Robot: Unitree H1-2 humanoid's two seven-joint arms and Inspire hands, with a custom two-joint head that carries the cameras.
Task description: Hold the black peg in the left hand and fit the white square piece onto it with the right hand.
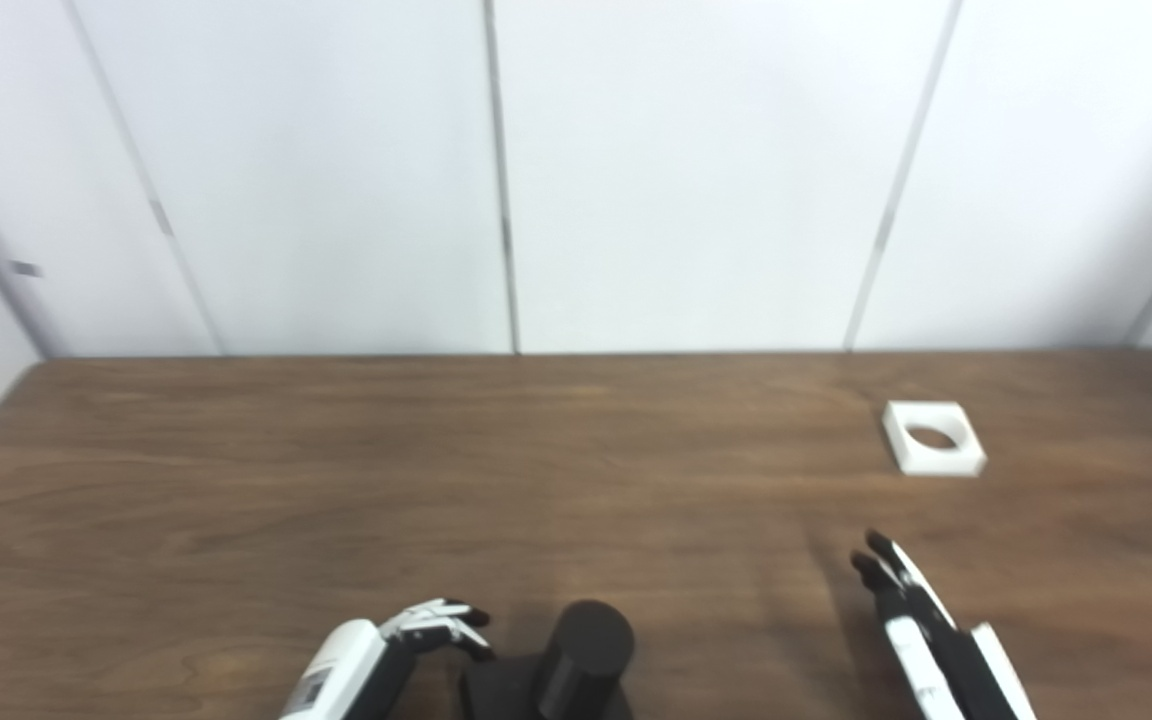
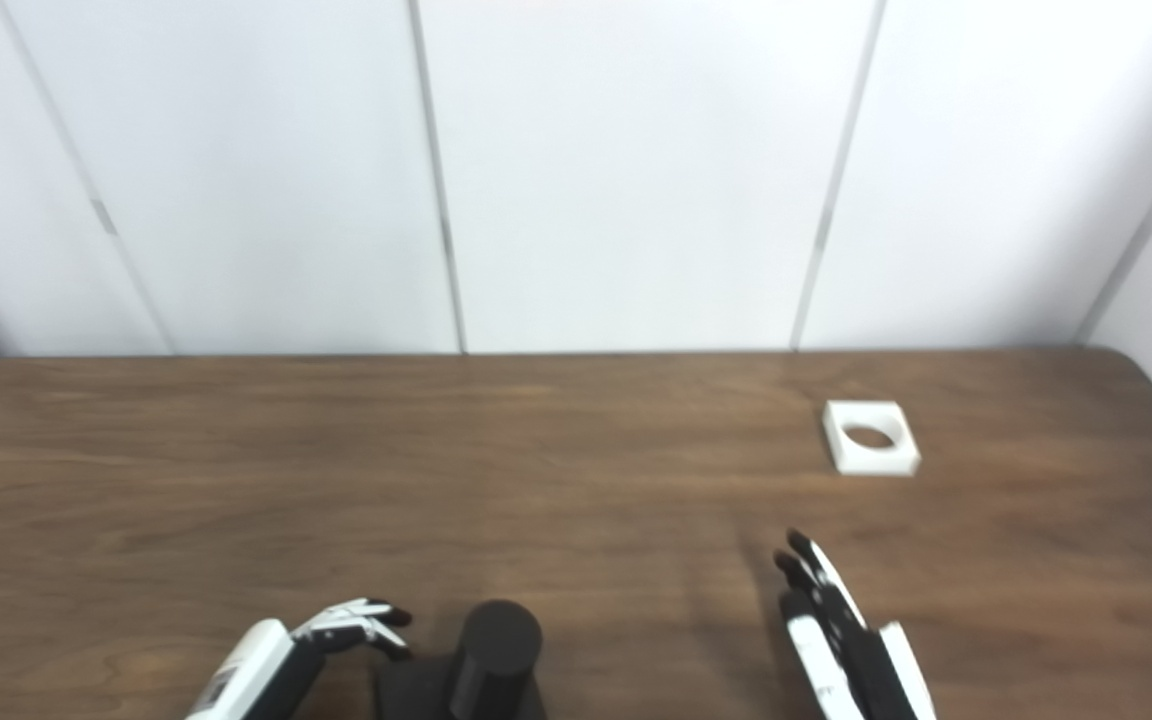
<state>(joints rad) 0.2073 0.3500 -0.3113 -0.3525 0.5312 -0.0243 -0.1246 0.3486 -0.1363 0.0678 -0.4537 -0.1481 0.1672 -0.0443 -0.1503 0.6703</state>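
Note:
The black peg, a thick upright cylinder on a black square base, stands at the table's near edge in the middle. My left hand is just left of it, fingers curled toward the base, holding nothing. The white square piece with a round hole lies flat at the far right of the table. My right hand is open with fingers stretched forward, well short of the white piece and empty. Both also show in the right eye view: peg, white piece.
The brown wooden table runs the full width, its far edge against white wall panels. Its rounded right corner is just beyond the white piece.

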